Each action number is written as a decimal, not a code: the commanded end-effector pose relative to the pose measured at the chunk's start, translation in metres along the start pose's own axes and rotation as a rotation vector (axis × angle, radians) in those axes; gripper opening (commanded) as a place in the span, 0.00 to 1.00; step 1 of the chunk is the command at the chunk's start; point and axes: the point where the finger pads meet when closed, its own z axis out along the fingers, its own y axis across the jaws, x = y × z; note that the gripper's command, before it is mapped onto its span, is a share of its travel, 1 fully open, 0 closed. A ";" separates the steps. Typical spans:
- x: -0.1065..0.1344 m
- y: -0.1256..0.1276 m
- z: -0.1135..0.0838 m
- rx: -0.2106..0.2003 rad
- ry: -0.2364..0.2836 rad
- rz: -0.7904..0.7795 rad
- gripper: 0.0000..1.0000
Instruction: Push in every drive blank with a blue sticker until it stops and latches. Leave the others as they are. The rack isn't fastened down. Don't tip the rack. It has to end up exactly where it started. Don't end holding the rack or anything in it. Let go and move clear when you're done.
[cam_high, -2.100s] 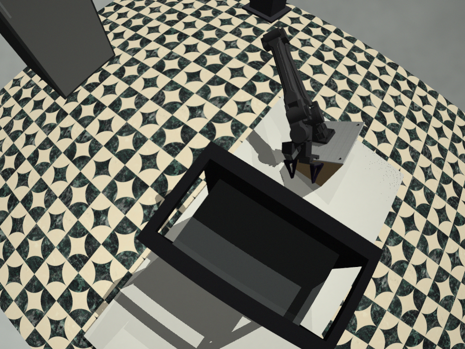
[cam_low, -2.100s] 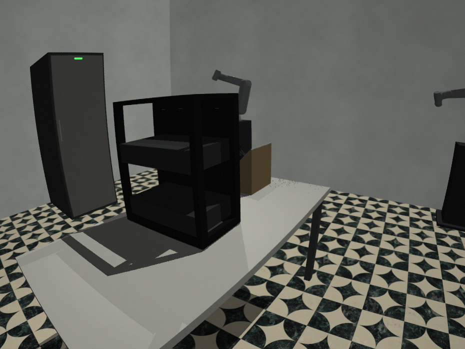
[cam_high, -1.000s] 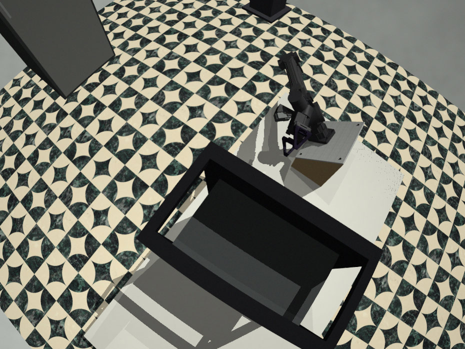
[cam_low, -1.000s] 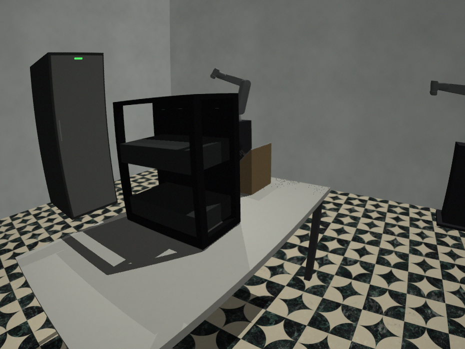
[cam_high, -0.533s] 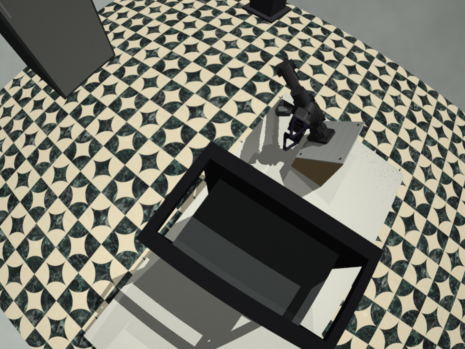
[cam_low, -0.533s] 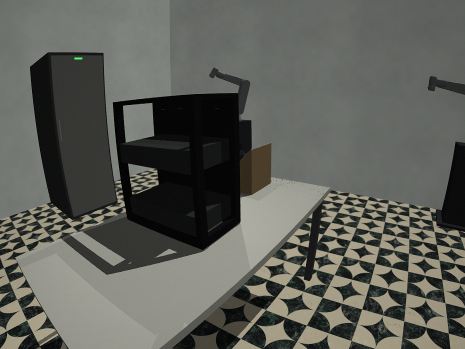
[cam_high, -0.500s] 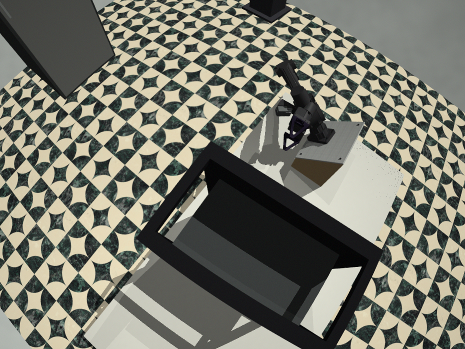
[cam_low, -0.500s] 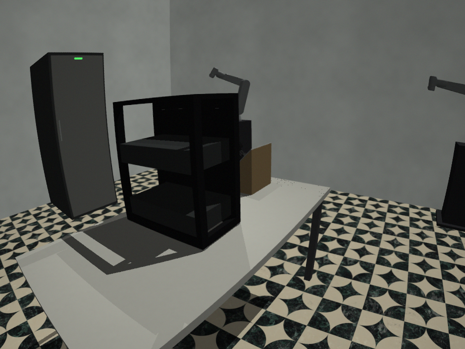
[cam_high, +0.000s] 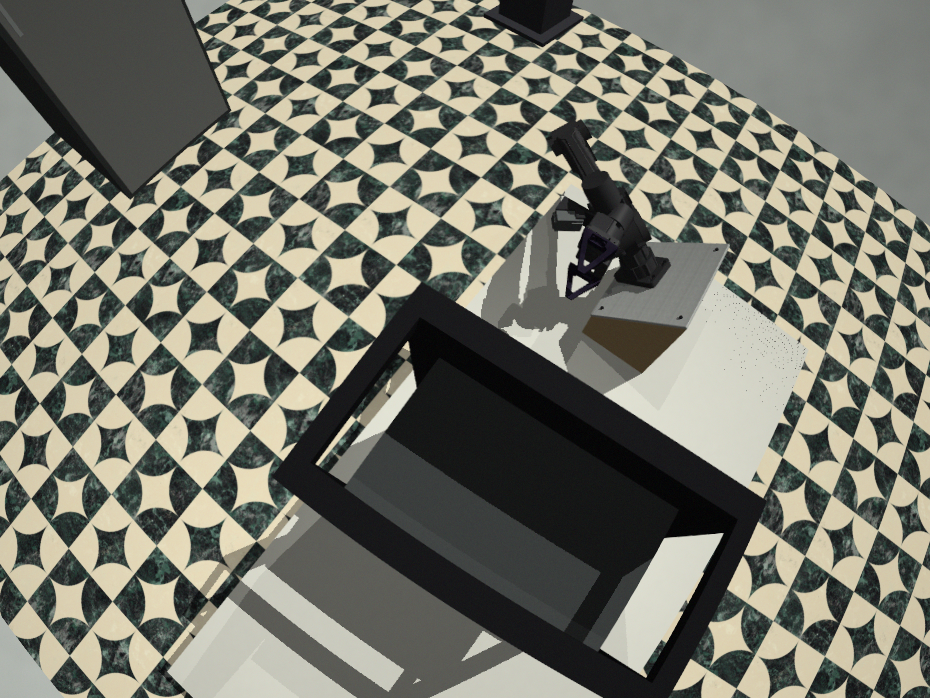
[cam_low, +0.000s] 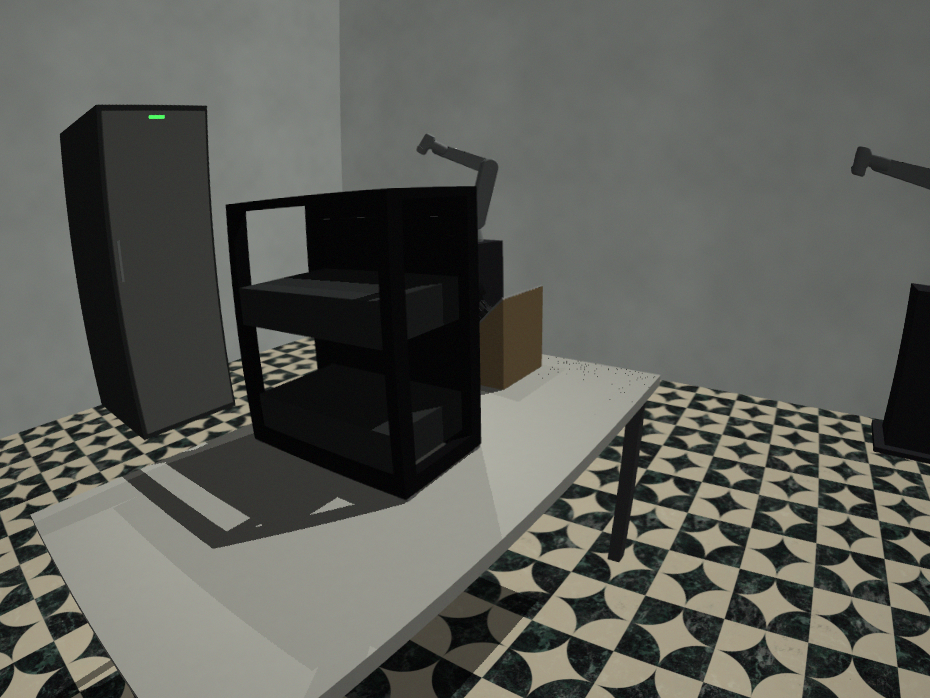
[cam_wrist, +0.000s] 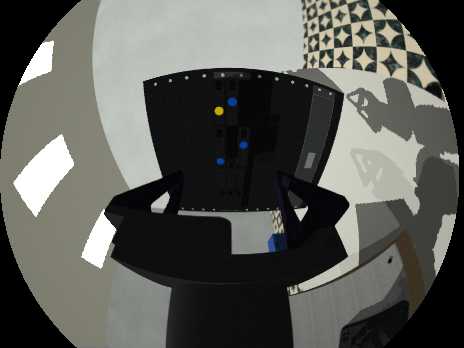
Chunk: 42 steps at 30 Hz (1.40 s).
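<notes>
The black rack (cam_high: 570, 409) (cam_low: 396, 375) stands on the white table (cam_high: 736, 405) (cam_low: 525, 450). In the wrist view its dark front face (cam_wrist: 200, 142) lies straight ahead, some way off. On that face I see three blue stickers, one at the top (cam_wrist: 232, 101), one in the middle (cam_wrist: 243, 145) and one lower down (cam_wrist: 220, 161), and one yellow sticker (cam_wrist: 219, 110). I cannot make out how far each blank sticks out. My gripper (cam_high: 579, 289) (cam_wrist: 229, 175) is open and empty. It hangs over the table between the arm's base and the rack, clear of the rack. In the exterior view the rack hides the gripper.
The arm stands on a grey base plate (cam_high: 676, 285) on top of a brown box (cam_high: 627, 345) (cam_low: 514, 338) at the table's far end. A tall dark cabinet (cam_high: 112, 75) (cam_low: 150, 262) stands on the floor, and a second arm's stand (cam_low: 908, 360) at the right.
</notes>
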 end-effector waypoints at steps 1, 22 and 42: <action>0.001 0.000 -0.001 -0.008 -0.003 0.016 1.00; 0.002 -0.002 0.002 0.002 -0.002 0.008 1.00; 0.013 -0.004 0.020 0.005 -0.006 -0.001 1.00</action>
